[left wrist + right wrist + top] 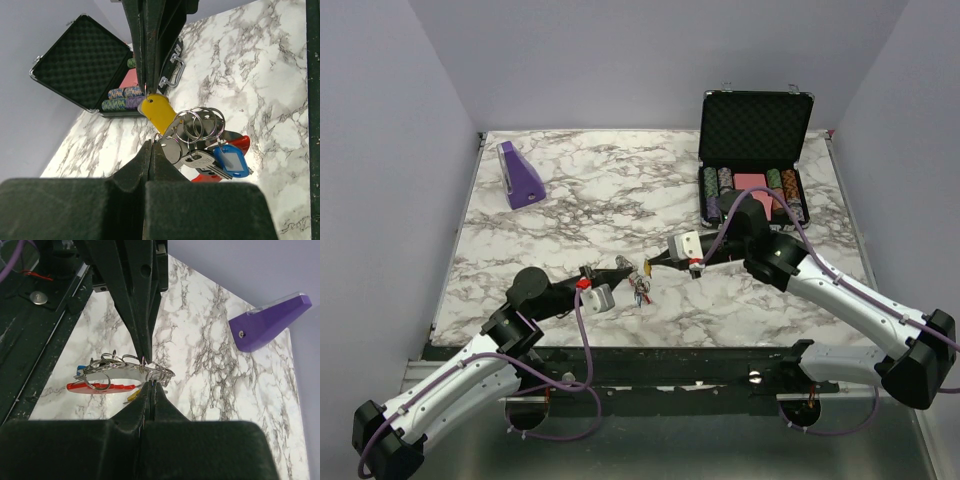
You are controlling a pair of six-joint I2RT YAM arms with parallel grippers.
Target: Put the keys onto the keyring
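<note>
The left gripper (151, 148), clamped on the keyring's (175, 148) metal edge, ought to hold rigid while the right gripper (150, 386), pinched shut on the yellow key (159, 114), works it onto a loop. The bunch hangs between both tips above the desk (600, 200), nearer than the chip case (755, 125).

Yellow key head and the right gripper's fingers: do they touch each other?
Touching. The left wrist view shows the shut fingers of the right gripper pinching the upper end of the yellow key head, with no gap.
</note>
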